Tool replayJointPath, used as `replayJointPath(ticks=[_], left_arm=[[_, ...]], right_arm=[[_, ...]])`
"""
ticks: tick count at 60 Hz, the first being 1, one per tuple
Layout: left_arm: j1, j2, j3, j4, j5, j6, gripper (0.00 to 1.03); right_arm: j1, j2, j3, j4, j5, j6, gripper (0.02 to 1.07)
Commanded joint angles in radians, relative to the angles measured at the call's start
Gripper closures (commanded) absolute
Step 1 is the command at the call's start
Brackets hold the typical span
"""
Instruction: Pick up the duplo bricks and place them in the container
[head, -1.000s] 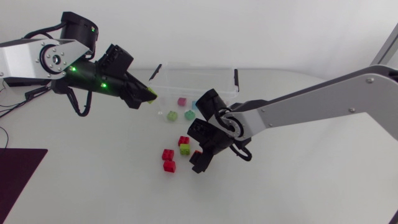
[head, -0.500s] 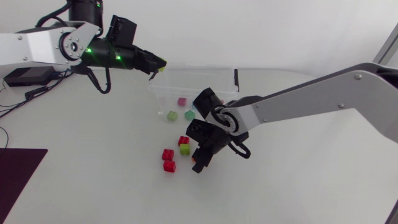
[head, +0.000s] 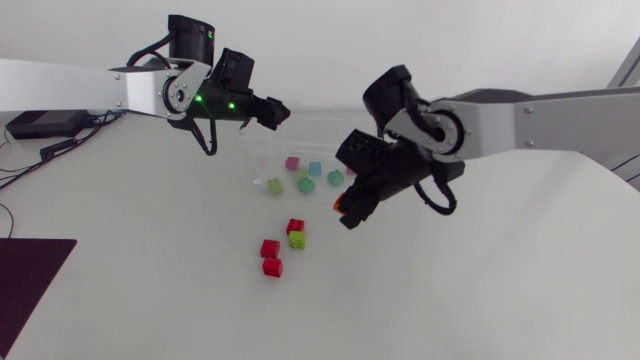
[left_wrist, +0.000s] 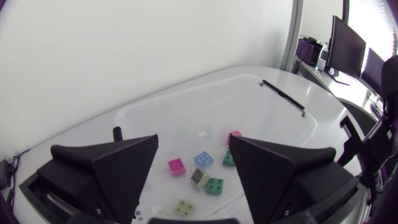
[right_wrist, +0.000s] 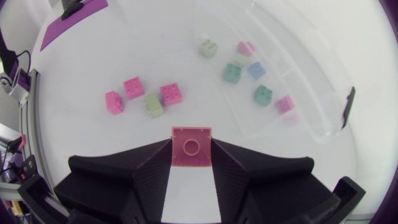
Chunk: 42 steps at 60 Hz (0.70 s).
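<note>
Right pincer (right_wrist: 191, 155): clamped on 1 red brick (right_wrist: 191, 142), a finger against each side.
Left pincer (left_wrist: 193, 149): wide, nothing held, directly above the container (left_wrist: 273, 118).
Container: ahead of the Right pincer and off to one side, with several bricks inside.
Loose bricks (right_wrist: 153, 104): 4 on the tabletop (right_wrist: 93, 50), ahead of the Right pincer.
Risk: letting go short of the rim would drop the red brick outside. With both arms close over the container, they could collide.

No readable text or labels
</note>
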Motion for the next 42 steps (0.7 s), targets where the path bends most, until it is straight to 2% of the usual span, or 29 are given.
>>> replayJointPath(ticks=[1, 7, 11, 20, 31, 42], left_arm=[[0.005, -0.051, -0.035, 0.017, -0.003, -0.02, 0.1], [0.014, -0.169, -0.142, 0.01, 0.006, 0.007, 0.1], [0.016, -0.286, -0.261, -0.024, 0.048, 0.082, 0.1], [0.025, -0.404, -0.399, -0.131, 0.085, 0.253, 0.1], [0.054, -0.385, -0.524, -0.219, 0.111, 0.464, 0.1], [0.063, -0.287, -0.534, -0.268, 0.123, 0.593, 0.1]], right_arm=[[-0.029, -0.017, 0.062, -0.02, -0.009, -0.022, 0.71], [-0.061, -0.01, 0.125, -0.02, -0.023, -0.022, 0.71], [-0.086, 0.007, 0.189, -0.022, -0.031, -0.02, 0.7], [-0.121, 0.055, 0.295, -0.017, -0.048, -0.008, 0.7], [-0.147, 0.154, 0.424, 0.009, -0.052, 0.023, 0.7], [-0.153, 0.265, 0.529, 0.026, -0.051, 0.04, 0.7]])
